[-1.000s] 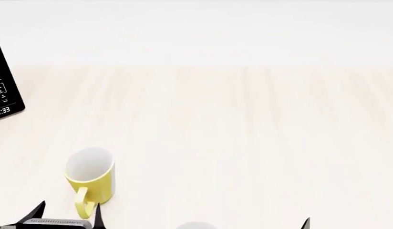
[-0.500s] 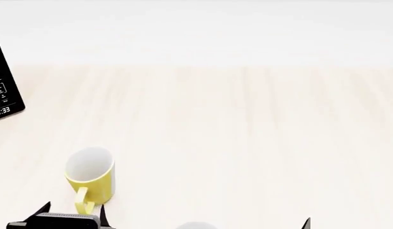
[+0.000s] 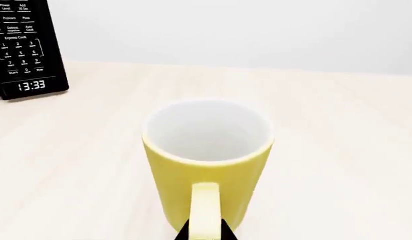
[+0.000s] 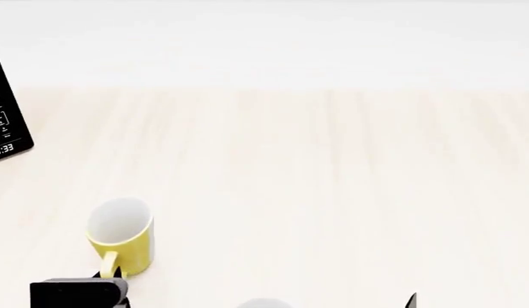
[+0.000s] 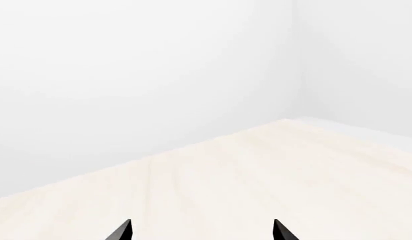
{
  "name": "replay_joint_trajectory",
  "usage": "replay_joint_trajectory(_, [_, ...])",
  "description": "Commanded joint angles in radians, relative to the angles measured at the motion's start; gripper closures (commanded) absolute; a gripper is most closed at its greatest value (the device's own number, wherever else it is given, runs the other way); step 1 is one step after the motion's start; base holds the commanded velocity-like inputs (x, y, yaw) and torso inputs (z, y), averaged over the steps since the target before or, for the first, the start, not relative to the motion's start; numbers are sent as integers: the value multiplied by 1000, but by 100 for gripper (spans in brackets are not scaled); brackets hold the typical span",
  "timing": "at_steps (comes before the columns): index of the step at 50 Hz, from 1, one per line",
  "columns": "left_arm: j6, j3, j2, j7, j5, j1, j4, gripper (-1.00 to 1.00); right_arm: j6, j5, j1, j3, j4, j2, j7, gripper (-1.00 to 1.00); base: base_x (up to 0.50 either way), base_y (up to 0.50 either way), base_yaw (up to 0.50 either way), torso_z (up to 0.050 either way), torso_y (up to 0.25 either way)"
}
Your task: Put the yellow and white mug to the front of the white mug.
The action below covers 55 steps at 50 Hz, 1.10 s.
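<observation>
Yellow and white mug (image 4: pixel 121 236) upright — left gripper (image 3: pixel 206 235) at its handle.

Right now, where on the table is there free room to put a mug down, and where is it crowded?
The widest bare wood runs from the yellow and white mug rightward and toward the far wall. The microwave borders it at far left. The near edge is crowded: the left gripper sits at that mug's handle, and the white mug peeks beside it.

Pale wood-grain surface (image 4: pixel 333 192), matt and smooth. The yellow and white mug (image 3: pixel 206 165) looks like smooth ceramic with a soft sheen. At upper left, the microwave (image 3: pixel 22 47) panel shows glossy black.
</observation>
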<state>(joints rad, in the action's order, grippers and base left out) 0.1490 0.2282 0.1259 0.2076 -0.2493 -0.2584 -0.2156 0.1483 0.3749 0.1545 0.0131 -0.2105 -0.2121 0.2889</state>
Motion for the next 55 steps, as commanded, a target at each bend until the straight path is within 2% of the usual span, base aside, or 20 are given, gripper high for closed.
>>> replay_joint_trajectory(1, [-15,-27,-15,-39,-35,0,-5,100,16,-12,-8,-3,29,11,-31,-100,0,0,0,0,0])
replay_joint_trajectory(15, [0,-5,12,-60,-42,-24,-20,100,19,-7,-7,3,27,5,-24,-100,0,0,0,0,0])
replay_joint_trajectory(23, [-14,47,60,-166,-37,-82,-13,100,23,-2,-5,5,26,2,-21,-100,0,0,0,0,0])
replay_joint_trajectory(30, [-50,104,96,-257,14,-195,-118,100,26,3,-4,4,26,-2,-19,-100,0,0,0,0,0])
replay_joint_trajectory(33, [-99,146,127,-377,12,-236,-147,100,26,1,-9,9,32,-2,-19,-100,0,0,0,0,0])
replay_joint_trajectory(35, [-87,171,162,-536,-56,-262,-126,100,25,-1,-12,12,36,-2,-18,-100,0,0,0,0,0])
replay_joint_trajectory(37, [-20,164,175,-615,-128,-300,-125,100,25,-1,-16,14,42,-2,-18,-100,0,0,0,0,0])
replay_joint_trajectory(41, [93,161,219,-885,-304,-395,-151,100,23,1,-14,14,38,-5,-15,-100,0,0,0,0,0])
replay_joint_trajectory(45, [121,175,222,-955,-319,-455,-214,100,24,4,-14,13,38,-7,-12,-100,0,0,0,0,4])
replay_joint_trajectory(49, [105,241,218,-1005,-256,-489,-271,100,24,3,-16,16,40,-8,-10,-100,0,0,0,0,0])
replay_joint_trajectory(55, [124,219,211,-1023,-288,-526,-309,100,25,4,-17,19,42,-10,-8,-100,0,0,0,0,0])
